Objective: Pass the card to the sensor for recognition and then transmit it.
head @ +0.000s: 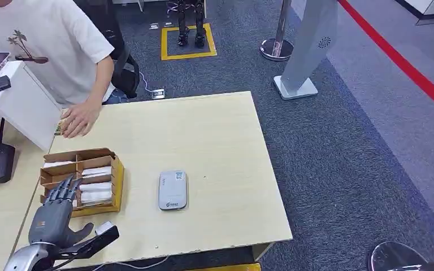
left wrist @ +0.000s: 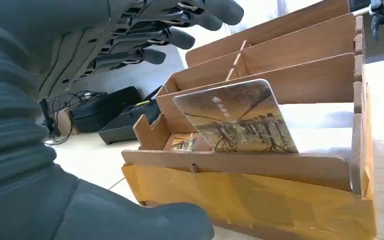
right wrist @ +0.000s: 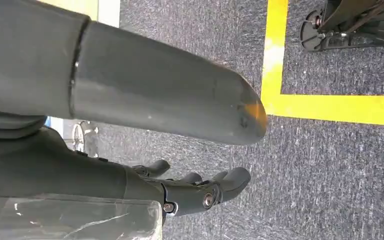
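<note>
Three steps left, by the look of it, and none done yet: no card lifted, none shown to the sensor, none handed on. Left hand (head: 53, 212) hovering at the near end of the cardboard box (head: 117, 179), over the bench's (head: 215, 130) near left corner, fingers (left wrist: 180, 37) spread wide above the compartments, thumb low beside the box's near wall, nothing held. Card (left wrist: 237, 120) leaning tilted in a near compartment, picture side up, apart from the fingers above it; more pale cards lying in the other compartments. Judged as the reach for the pick, grasp not yet closed. Sensor (head: 173, 190), a small grey flat unit, lying toward the near edge, just right of the box and near mid-bench, nothing on it. Right hand (right wrist: 200, 192) hanging down over grey carpet (right wrist: 330, 175) and a yellow floor line (right wrist: 330, 109), fingers open and nearly straight, holding nothing.

Person in a white shirt (head: 45, 45) at the far left corner, a hand (head: 79, 119) resting on the bench edge there, well apart from the box: likely the receiver for the handover, though only a guess. White stand (head: 17, 101) with a phone-like device just off the left edge.

Next call: closing thumb and fingers on the tilted card's exposed upper edge without pushing it flat into the compartment; thin card and tall dividers make a slip or a two-card pick the risk.
</note>
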You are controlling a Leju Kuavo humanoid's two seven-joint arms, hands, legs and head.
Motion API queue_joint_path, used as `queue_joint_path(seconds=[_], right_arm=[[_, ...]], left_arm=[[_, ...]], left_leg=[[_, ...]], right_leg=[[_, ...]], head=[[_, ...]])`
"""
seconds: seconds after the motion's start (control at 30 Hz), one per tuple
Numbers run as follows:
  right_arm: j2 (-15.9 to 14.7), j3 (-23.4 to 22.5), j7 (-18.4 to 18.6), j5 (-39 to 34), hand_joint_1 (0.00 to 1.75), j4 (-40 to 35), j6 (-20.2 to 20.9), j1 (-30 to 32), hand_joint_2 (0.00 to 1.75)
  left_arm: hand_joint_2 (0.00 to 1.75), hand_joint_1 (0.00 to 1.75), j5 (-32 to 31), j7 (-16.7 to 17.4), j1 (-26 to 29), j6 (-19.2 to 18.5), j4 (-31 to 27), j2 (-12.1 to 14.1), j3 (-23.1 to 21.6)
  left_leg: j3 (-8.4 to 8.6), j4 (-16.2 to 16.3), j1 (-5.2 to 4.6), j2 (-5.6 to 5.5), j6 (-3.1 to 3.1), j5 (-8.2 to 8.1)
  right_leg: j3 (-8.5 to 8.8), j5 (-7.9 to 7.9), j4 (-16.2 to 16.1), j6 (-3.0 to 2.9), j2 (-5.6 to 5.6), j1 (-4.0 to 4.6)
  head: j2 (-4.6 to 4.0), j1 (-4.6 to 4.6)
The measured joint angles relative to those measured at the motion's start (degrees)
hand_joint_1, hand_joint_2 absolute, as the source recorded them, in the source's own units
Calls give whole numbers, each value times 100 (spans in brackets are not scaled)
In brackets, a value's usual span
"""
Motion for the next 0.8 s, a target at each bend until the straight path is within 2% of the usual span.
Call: queue_joint_path(seconds=[0.3,0.33,0.37,0.4,0.8], right_arm=[[0,0,0,2,0,0,2,0,0],[0,2,0,2,0,0,2,0,0],[0,0,-2,2,0,0,2,0,0],[0,0,0,2,0,0,2,0,0],[0,2,-2,17,0,0,46,0,0]], left_arm=[[175,0,0,7,0,-2,2,6,0],[175,7,0,7,0,-4,4,13,-2],[175,82,0,7,0,-4,7,18,-2],[175,171,0,7,0,-2,9,22,-2],[175,175,-2,7,0,-2,13,31,-2]], left_leg=[[0,0,0,0,0,0],[0,0,0,0,0,0],[0,0,0,0,0,0],[0,0,0,0,0,0],[0,0,0,0,0,0]], right_leg=[[0,0,0,0,0,0],[0,0,0,0,0,0],[0,0,0,0,0,0],[0,0,0,0,0,0],[0,0,0,0,0,0]], head=[[0,0],[0,0],[0,0],[0,0],[0,0]])
